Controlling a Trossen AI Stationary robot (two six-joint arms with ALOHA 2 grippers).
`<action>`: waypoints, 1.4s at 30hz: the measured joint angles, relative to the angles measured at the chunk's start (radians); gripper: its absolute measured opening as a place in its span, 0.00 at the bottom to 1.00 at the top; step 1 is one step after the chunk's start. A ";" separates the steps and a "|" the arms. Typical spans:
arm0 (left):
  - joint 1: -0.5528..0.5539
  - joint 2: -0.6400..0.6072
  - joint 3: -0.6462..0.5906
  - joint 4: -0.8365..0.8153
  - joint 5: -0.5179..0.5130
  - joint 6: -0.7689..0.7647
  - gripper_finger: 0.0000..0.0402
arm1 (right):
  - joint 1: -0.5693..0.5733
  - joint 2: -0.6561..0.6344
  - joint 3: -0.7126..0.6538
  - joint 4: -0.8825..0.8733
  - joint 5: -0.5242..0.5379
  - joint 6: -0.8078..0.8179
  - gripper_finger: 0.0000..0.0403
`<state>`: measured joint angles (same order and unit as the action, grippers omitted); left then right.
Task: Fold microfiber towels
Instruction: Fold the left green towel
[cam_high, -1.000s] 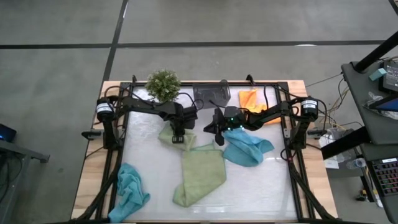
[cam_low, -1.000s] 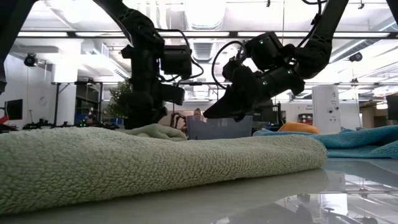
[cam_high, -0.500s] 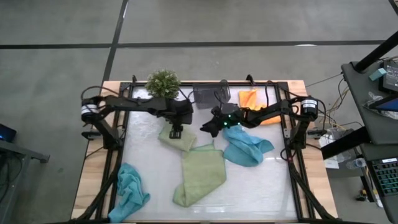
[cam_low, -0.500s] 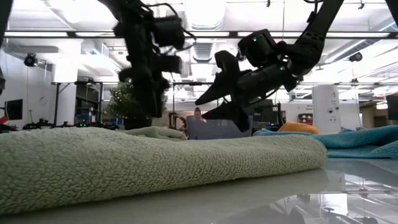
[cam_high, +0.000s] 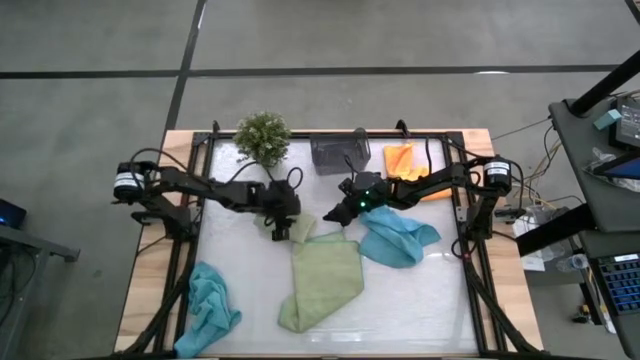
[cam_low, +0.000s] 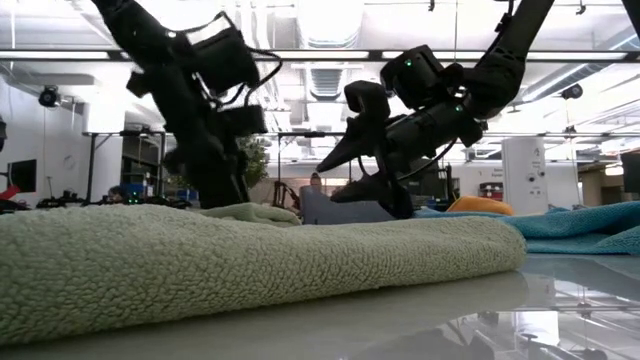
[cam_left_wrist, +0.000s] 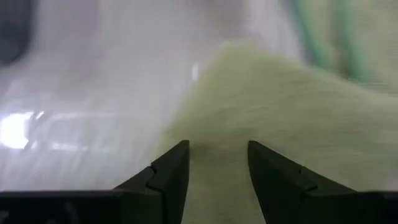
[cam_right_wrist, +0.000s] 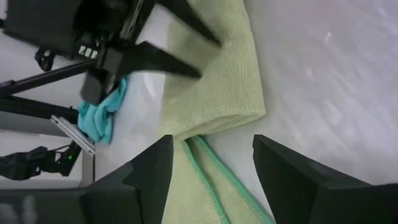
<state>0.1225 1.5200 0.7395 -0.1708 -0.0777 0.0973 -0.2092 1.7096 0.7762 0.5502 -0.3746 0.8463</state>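
- Small folded light-green towel (cam_high: 291, 224): lies on the white table top (cam_high: 430, 300) directly beneath the left gripper (cam_high: 281, 229). In the left wrist view its pile fills the gap between the two dark fingers (cam_left_wrist: 169, 171), and a corner of the cloth points away from them.
- Left gripper jaws: apart, with nothing clamped. Judgement: the tips stand low over the cloth either to leave it flat or to take a new pinch; which of the two cannot be told.
- Right gripper (cam_high: 336, 213): just beside the same towel, on the side facing the right arm. Jaws apart and empty. The right wrist view shows the folded edge of this towel (cam_right_wrist: 217, 93) ahead of its fingers (cam_right_wrist: 146, 171).
- Larger light-green towel (cam_high: 322, 280): spread loosely nearer the table front, one teal-stitched edge (cam_right_wrist: 214, 165) touching or just beside the small towel. Judgement: it is only part folded and probably awaits handling.
- Teal-blue towel (cam_high: 395, 235): crumpled just beyond the right gripper's outer side, unfolded.
- Second teal-blue towel (cam_high: 208, 305): bunched at the front corner on the left arm's side, well apart from both jaws.
- Orange towel (cam_high: 405, 160): at the far edge beside the grey bin (cam_high: 339, 153); whether it is folded cannot be told.
- Potted plant (cam_high: 262, 137): stands at the far edge, behind the left gripper, clear of the work.
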 joint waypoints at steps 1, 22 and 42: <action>0.002 0.004 -0.011 0.016 -0.029 -0.022 0.37 | 0.000 0.000 0.000 -0.003 0.000 0.000 0.53; 0.005 -0.019 -0.012 0.022 0.086 0.088 0.37 | -0.027 0.000 0.001 -0.077 0.043 -0.036 0.53; 0.015 0.091 -0.020 0.294 -0.099 -0.140 0.07 | -0.036 0.000 0.002 -0.094 0.147 -0.046 0.53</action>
<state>0.1375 1.6112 0.7193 0.1232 -0.1766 -0.0424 -0.2451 1.7092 0.7787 0.4567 -0.2273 0.8004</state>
